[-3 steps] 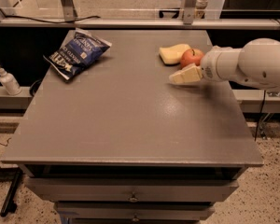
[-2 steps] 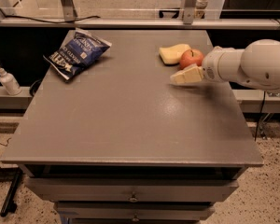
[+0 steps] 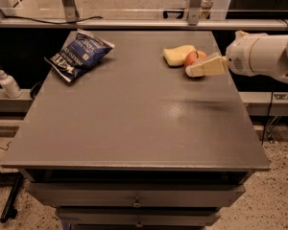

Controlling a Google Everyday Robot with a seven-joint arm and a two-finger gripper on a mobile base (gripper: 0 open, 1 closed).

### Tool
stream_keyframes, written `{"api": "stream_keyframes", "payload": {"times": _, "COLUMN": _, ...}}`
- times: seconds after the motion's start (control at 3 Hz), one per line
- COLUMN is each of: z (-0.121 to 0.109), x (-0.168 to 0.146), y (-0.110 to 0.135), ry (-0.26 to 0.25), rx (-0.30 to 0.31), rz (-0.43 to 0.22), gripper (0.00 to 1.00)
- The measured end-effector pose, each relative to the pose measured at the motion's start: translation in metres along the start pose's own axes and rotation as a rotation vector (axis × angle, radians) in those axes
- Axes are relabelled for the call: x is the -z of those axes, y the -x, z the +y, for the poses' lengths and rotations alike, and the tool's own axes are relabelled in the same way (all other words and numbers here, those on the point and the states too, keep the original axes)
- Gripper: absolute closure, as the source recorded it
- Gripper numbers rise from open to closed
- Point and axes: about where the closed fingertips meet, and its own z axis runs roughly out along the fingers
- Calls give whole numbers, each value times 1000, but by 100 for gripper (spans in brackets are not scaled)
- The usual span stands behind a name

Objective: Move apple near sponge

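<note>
A grey, matte table (image 3: 134, 123) is seen from its front, with drawers fitted beneath the top. Three things are carried on it, all in the far half. A blue chip bag (image 3: 79, 54) is laid flat at the far left, skewed to the edges, one corner near the left rim. A sponge (image 3: 177, 54) is laid at the far right. An apple (image 3: 193, 57) is set just beside the sponge's right end, seemingly touching it. The gripper (image 3: 196, 68) is held above the table at the apple's near side, reached in over the right edge.
</note>
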Motion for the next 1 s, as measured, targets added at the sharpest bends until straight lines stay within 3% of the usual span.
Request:
{"api": "stream_keyframes", "payload": {"times": 0.33, "z": 2, "x": 50, "y": 45, "ry": 39, "rx": 52, "rz": -31, "gripper": 0}}
{"api": "stream_keyframes", "payload": {"times": 0.67, "z": 2, "x": 86, "y": 71, "ry": 123, "rx": 55, "rz": -88, "gripper": 0}}
{"api": "stream_keyframes", "payload": {"times": 1.0, "z": 20, "x": 94, "y": 80, "ry": 200, "rx": 62, "rz": -89, "gripper": 0}}
